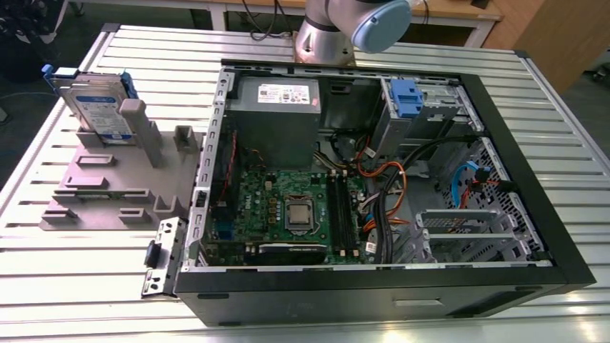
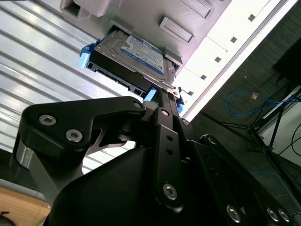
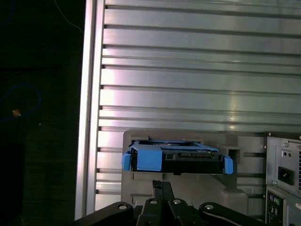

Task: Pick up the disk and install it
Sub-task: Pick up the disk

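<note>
So I'm on the pick-up part, nothing's installed yet. The disk (image 1: 99,107) is standing on edge in the grey holder (image 1: 105,187) on the counter (image 1: 558,107), off to the exterior view's left of the open PC case (image 1: 533,214) and clear of it. In both wrist views I'm looking straight at it: blue frame round the edges, label side showing in the second wrist view. My gripper (image 3: 162,186) looks pressed together with nothing in it, and in the first wrist view there's a strip of holder between its tip and the disk, so I'd say no contact. My arm (image 1: 348,28) is up at the exterior view's top left, close to the disk in the holder. To actually grab it, I reckon the gripper has to be spread wide enough to straddle the disk and squared up to it, since the holder hugs its lower part and a crooked pinch could jam it in the slot.
</note>
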Controlling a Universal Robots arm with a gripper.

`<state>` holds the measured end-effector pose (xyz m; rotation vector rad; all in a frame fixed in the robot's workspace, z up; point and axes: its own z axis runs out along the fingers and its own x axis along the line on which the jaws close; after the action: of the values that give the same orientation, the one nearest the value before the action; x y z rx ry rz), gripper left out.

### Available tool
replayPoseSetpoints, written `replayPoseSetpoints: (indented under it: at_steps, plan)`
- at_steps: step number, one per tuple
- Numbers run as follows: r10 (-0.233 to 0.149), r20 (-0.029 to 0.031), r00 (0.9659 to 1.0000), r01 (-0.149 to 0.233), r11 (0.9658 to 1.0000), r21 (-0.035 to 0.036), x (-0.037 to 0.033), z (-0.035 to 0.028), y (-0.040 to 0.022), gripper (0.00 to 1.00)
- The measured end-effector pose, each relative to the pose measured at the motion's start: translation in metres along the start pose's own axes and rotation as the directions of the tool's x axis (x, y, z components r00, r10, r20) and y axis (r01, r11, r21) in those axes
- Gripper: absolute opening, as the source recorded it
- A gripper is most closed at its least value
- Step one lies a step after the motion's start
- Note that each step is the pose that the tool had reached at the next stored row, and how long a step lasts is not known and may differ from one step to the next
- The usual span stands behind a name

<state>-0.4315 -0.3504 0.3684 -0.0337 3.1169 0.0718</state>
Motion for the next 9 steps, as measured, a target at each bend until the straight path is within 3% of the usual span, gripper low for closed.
replayPoseSetpoints:
  at_steps: [5,9]
  plan:
    - [-0.012,-0.0006,0.9999,0.012,0.9999,-0.0003,0.0000,0.0000,0.0000,0.11]
    - [-0.067,-0.0030,0.9977,0.067,0.9977,-0.0018,0.0000,0.0001,0.0000,0.11]
